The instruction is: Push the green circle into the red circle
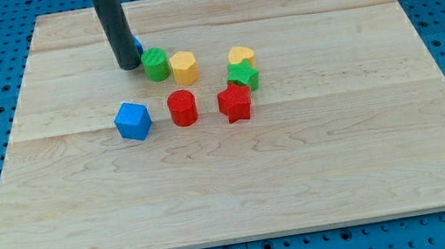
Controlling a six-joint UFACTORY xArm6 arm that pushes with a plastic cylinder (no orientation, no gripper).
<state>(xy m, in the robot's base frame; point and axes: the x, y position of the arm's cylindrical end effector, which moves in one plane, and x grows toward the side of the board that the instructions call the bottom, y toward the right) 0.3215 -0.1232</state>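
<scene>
The green circle stands on the wooden board left of centre, towards the view's top. The red circle stands below it and slightly to the right, with a gap between them. My tip rests on the board just left of the green circle, close to it or touching it. A blue block is mostly hidden behind the rod; its shape cannot be made out.
A yellow hexagon stands right beside the green circle. A yellow heart, a green star and a red star cluster to the right. A blue cube sits left of the red circle.
</scene>
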